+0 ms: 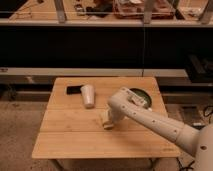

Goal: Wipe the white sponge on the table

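Sponge, white and small, sits near the middle of the table, a little right of centre, directly beneath the gripper; we cannot make out its long axis, since the gripper covers most of it; whether the gripper is closed on it we cannot tell; the white arm reaches in from the lower right; bare planks spread left and toward the near edge; behind stand a white cup, a black flat object at the far left, and a dark green bowl near the right edge.
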